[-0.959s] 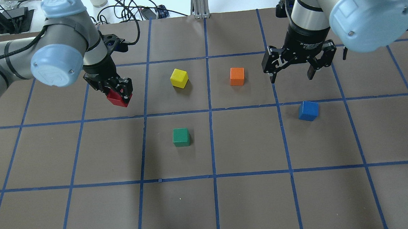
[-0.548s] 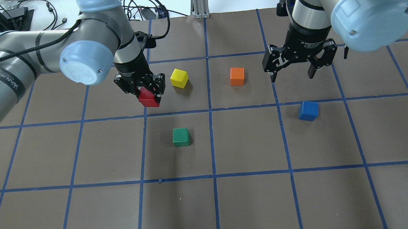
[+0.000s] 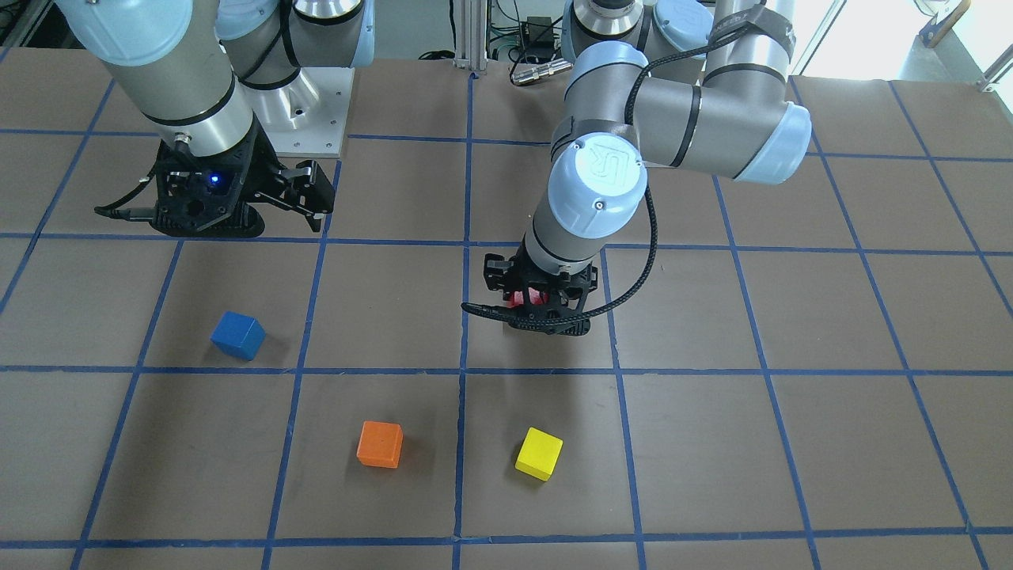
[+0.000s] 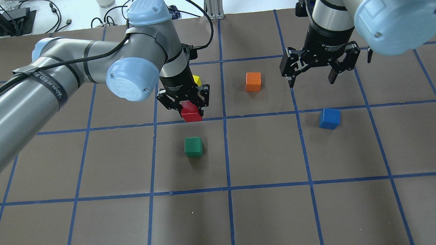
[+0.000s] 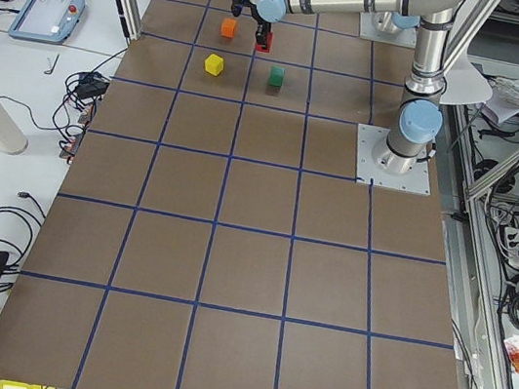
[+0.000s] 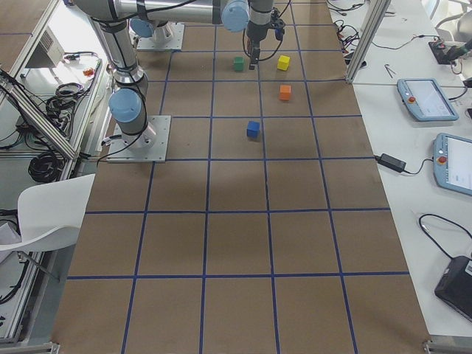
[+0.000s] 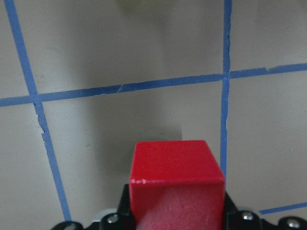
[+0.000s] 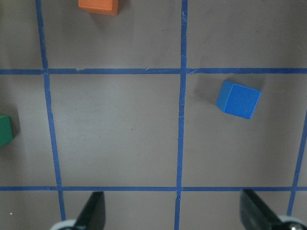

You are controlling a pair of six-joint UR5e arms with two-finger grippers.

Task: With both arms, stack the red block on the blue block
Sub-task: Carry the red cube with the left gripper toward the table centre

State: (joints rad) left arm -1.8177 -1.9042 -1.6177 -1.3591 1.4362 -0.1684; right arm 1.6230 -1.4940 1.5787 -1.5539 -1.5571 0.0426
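Overhead exterior: left fingers (image 4: pixel 202 100) tight around red block (image 4: pixel 191 113); right fingers (image 4: pixel 292 79) spread, apart from blue block (image 4: pixel 329 118).

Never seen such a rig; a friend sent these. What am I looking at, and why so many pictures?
It is a robot with a left arm and a right arm at a table marked with blue tape. Each arm ends in a two-finger gripper. Several cameras film at once: one above and behind the robot, one facing it across the table, one at each table end, one on each wrist. The left gripper is shut on a red block, lifted off the surface. The right gripper hangs open and empty, near a blue block lying on the table. A green block, an orange block and a yellow block lie there too.
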